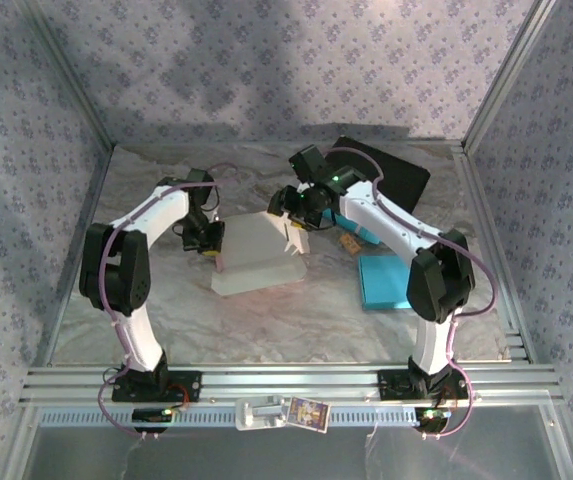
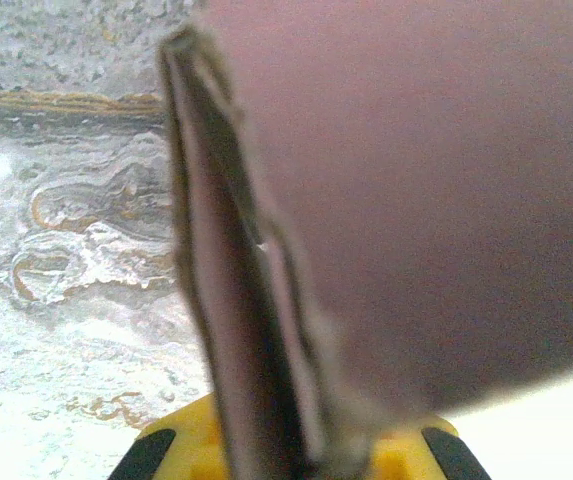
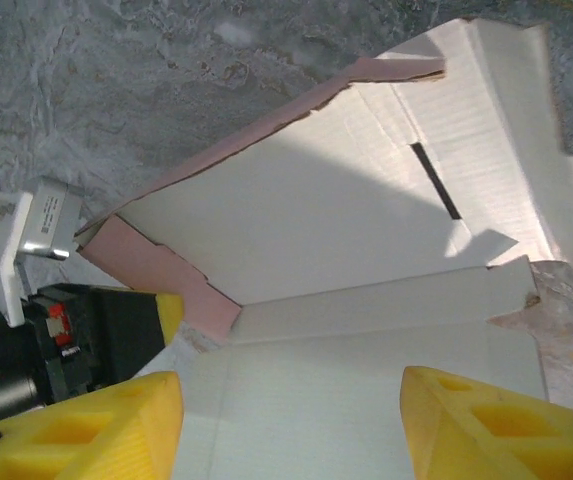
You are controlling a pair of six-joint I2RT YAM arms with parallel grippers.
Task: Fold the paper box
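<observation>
At centre frame, the white-and-pink corrugated paper box (image 1: pixel 258 255) lies on the grey marbled worktop (image 1: pixel 296 320), ringed by lilac patterned walls (image 1: pixel 266 60). The left gripper (image 1: pixel 209 243) has its jaws clamped on the box's left flap. The right gripper (image 1: pixel 294 215) has its jaws apart, seemingly just above the box.

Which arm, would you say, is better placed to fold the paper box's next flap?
Probably the right: the right pincer hangs open above the paper box, while the left pincer clamps its edge.

Soft overhead light, blurred left-wrist close-up
</observation>
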